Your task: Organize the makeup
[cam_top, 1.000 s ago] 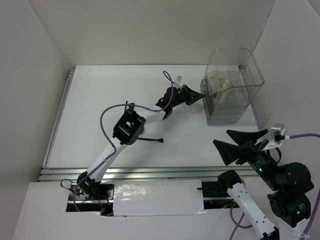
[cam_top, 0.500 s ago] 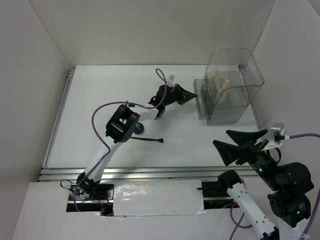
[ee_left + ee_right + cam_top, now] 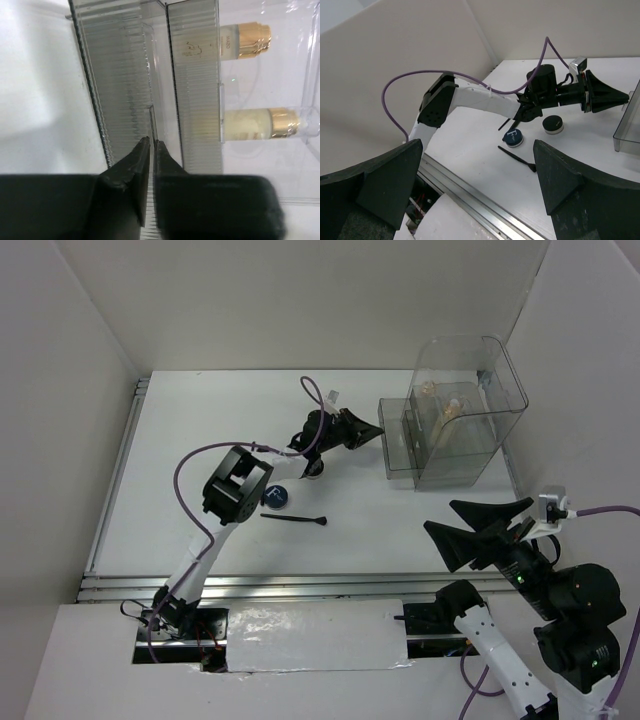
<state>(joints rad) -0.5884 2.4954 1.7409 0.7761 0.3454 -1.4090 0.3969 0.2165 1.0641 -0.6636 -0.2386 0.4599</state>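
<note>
My left gripper [image 3: 377,430] is shut on a thin tab of the clear drawer [image 3: 400,440] and holds it pulled out leftward from the tall clear box [image 3: 470,405]. In the left wrist view the closed fingertips [image 3: 144,150] pinch the drawer's ribbed front [image 3: 125,85]. Two beige bottles [image 3: 242,42] [image 3: 252,125] with gold caps lie inside the box. A dark-blue compact [image 3: 277,497], a black compact [image 3: 553,123] and a thin black brush [image 3: 295,519] lie on the table under the left arm. My right gripper [image 3: 470,530] is open and empty at the near right.
A second thin black pencil [image 3: 505,123] lies partly under the left arm beside the blue compact. White walls enclose the table on the left, back and right. A metal rail [image 3: 300,585] runs along the near edge.
My left gripper has moved left, drawing the drawer out of the clear box. The arm's shift has uncovered the dark-blue compact. The right arm has not moved.
</note>
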